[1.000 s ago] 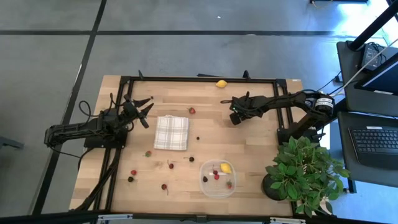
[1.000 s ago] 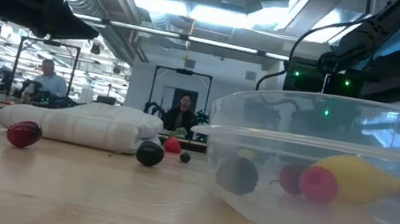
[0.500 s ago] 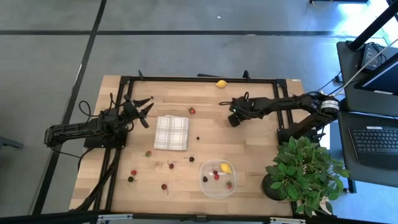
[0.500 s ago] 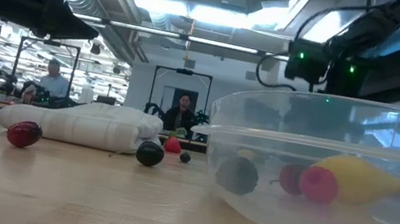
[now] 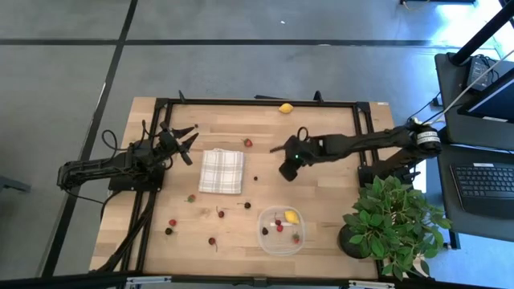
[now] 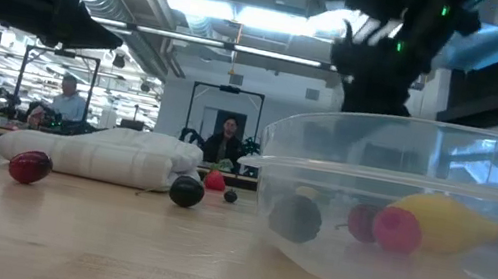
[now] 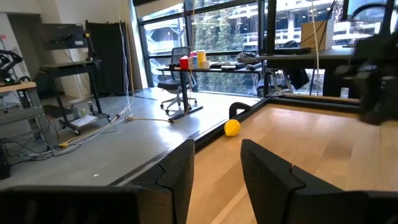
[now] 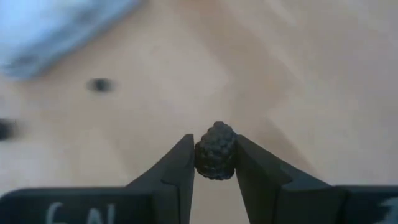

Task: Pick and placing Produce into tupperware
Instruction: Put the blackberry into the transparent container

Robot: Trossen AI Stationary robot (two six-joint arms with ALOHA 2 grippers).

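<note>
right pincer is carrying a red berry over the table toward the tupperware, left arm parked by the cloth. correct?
One thing is off: the fruit is not red. The right wrist view shows the right pincer shut on a dark, bumpy blackberry. The rest holds: it is over the table, short of the tupperware, and the left pincer waits beside the cloth.

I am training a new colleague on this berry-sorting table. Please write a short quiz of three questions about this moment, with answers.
1. True or false: the right gripper is empty.
2. Which fruit lies by the table's far edge? A) a red berry B) a lemon C) a dark berry
3. Fill in: the left gripper waits beside the folded ____.

Key
1. False: its fingers pinch a dark bumpy berry above the table.
2. B: the lemon; another lemon lies in the clear container.
3. Cloth.
</note>
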